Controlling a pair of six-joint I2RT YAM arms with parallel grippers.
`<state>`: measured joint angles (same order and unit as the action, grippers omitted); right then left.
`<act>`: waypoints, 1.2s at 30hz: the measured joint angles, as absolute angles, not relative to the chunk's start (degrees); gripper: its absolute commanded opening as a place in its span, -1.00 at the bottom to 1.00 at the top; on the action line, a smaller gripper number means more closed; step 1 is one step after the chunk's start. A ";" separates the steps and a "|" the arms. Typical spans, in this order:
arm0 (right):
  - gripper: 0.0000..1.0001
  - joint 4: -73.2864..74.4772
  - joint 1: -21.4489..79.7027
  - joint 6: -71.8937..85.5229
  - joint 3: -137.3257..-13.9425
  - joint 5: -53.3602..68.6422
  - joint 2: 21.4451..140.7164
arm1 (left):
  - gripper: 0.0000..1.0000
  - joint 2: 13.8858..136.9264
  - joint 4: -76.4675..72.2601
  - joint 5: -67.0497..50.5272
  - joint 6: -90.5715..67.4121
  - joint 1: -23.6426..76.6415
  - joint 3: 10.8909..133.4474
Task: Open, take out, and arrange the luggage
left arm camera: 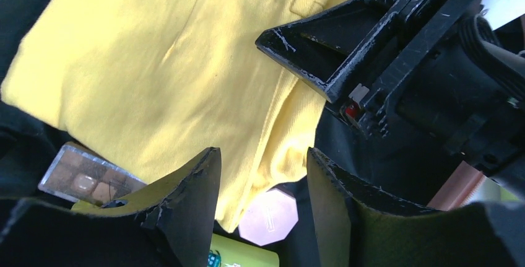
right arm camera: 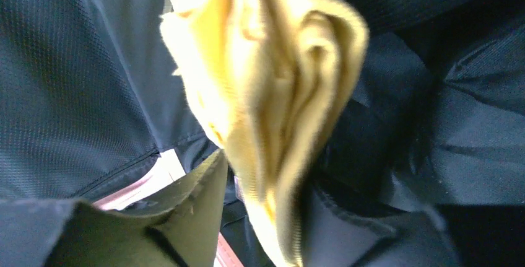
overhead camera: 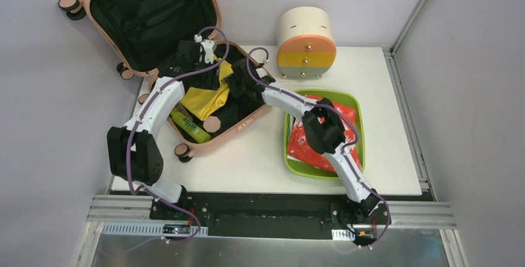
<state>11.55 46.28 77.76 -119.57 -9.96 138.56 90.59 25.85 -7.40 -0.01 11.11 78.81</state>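
Note:
The peach-pink luggage lies open at the table's back left, its black-lined lid raised. In its base lie a yellow cloth, a green bottle and a pink octagonal piece. My left gripper hovers open over the cloth, with the octagon well below its fingers. My right gripper is inside the case at the cloth's right edge, closing on a bunched fold of the cloth. It also shows in the left wrist view.
A cream cylindrical drawer unit stands at the back. A lime-green tray with a red bag sits right of the case. A small clear plastic box lies beside the bottle. Bare white table lies in front.

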 measured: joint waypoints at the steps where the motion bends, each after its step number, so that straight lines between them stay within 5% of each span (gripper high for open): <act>1: -0.40 11.46 46.30 77.14 -119.57 -9.91 138.56 | 0.07 89.86 26.00 -7.27 -0.43 10.83 78.76; 6: -1.00 10.92 46.35 73.76 -119.61 -9.63 138.56 | 0.07 86.87 26.26 -6.98 -2.44 8.01 78.52; 21: -1.00 11.16 44.45 66.72 -121.97 -4.82 137.75 | 0.16 81.19 27.66 -7.05 -8.60 -2.87 77.84; 36: -1.00 17.47 39.66 58.89 -110.85 -0.45 120.40 | 0.20 83.18 29.74 -7.51 -8.51 -4.21 77.84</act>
